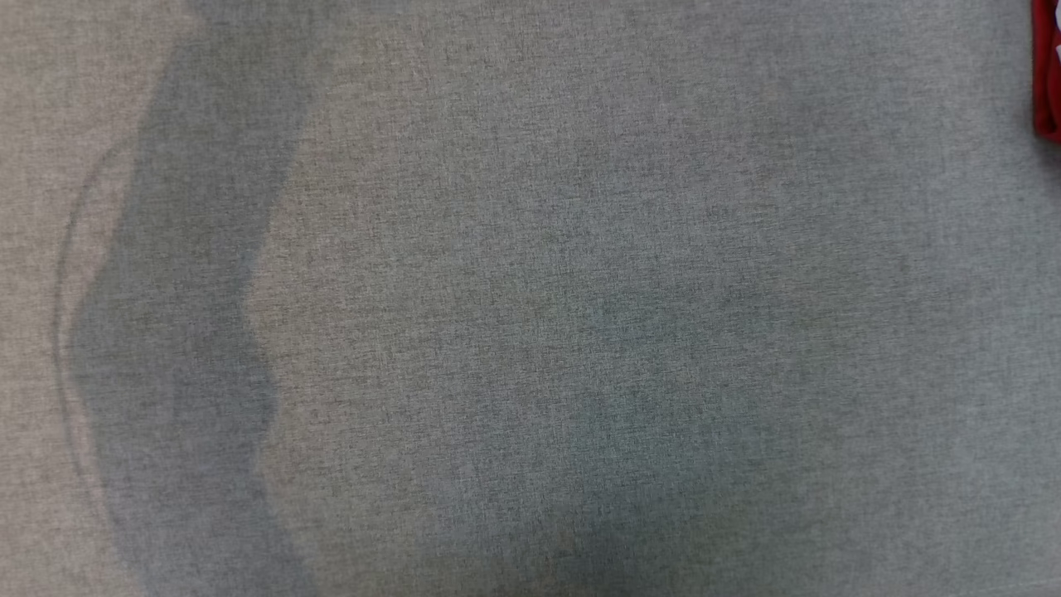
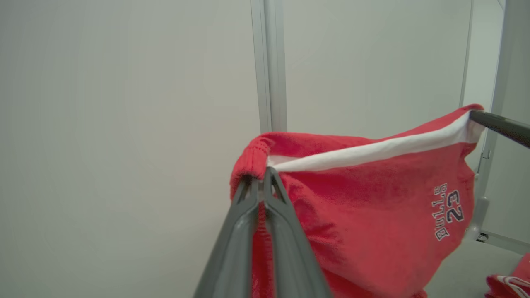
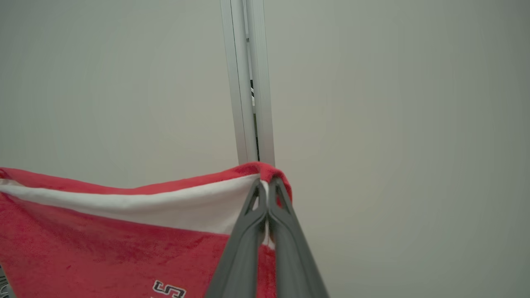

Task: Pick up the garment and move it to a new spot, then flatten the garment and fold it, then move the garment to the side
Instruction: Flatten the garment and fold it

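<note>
Left end effector (image 2: 261,176) pinching one top corner of red garment (image 2: 364,207), right end effector (image 3: 267,186) pinching the other corner

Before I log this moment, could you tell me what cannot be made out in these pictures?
Lower half of the garment: left wrist view, cut by the bottom edge, partly behind the left gripper.
The lettering: right wrist view, cut by the bottom edge beside the right gripper.
A red thing: head view, cut by the right edge; unidentifiable.
</note>
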### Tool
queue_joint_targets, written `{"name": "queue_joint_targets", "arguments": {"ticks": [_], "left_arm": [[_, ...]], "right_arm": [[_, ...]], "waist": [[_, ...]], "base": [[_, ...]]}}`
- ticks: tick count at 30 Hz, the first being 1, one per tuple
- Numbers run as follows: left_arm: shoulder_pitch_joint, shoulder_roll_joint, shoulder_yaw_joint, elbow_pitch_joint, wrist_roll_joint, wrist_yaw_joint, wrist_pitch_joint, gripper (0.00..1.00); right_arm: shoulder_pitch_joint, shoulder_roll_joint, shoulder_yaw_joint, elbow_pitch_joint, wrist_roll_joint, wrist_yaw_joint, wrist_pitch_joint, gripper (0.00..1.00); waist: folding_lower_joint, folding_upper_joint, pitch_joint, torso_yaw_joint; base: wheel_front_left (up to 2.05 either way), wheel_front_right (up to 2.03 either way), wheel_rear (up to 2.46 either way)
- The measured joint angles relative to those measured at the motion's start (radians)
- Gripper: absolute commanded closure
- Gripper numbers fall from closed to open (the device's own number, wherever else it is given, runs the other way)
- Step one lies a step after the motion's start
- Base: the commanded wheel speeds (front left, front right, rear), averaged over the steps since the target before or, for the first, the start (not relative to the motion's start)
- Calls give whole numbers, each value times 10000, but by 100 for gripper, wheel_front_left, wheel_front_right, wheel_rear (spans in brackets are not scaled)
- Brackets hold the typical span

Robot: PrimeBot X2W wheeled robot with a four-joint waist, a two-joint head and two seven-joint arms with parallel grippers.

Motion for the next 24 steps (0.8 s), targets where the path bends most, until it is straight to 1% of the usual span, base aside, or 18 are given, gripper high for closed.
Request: {"name": "queue_joint_targets", "arguments": {"ticks": [3,6,9,13,15,20,24], "left_arm": [[744,96,-326,-226,-171,0,-295,100],[1824,324,-537,-531,-104,0,-424,100],[3075,518,-224,-1049,-10,48,-464,100],[5086,761,640,-2433,418,510,-481,100],[6242,794,930,-3049,612,648,-481,100],[8847,671,1348,-4280,1129,934,-479,100],[10435,560,1705,-4773,1452,1011,-479,100]], "right_arm": [[730,-33,132,-357,293,0,-25,100],[1734,-234,-109,-1122,341,0,-40,100],[3136,-385,-378,-1956,255,0,-44,100],[5198,-502,-826,-3026,58,0,-50,100],[6223,-556,-938,-3515,-48,0,-52,100],[8628,-711,-1080,-4470,-219,0,-54,100],[10401,-732,-1080,-4966,-263,0,-52,100]], "waist": [[0,0,-159,-6],[0,0,-433,-16],[0,0,-775,-27],[0,0,-1298,-49],[0,0,-1551,-47],[0,0,-2127,21],[0,0,-2557,115]], "base": [[0,0,0],[0,0,0],[0,0,0],[0,0,0],[0,0,0],[0,0,0],[0,0,0]]}}
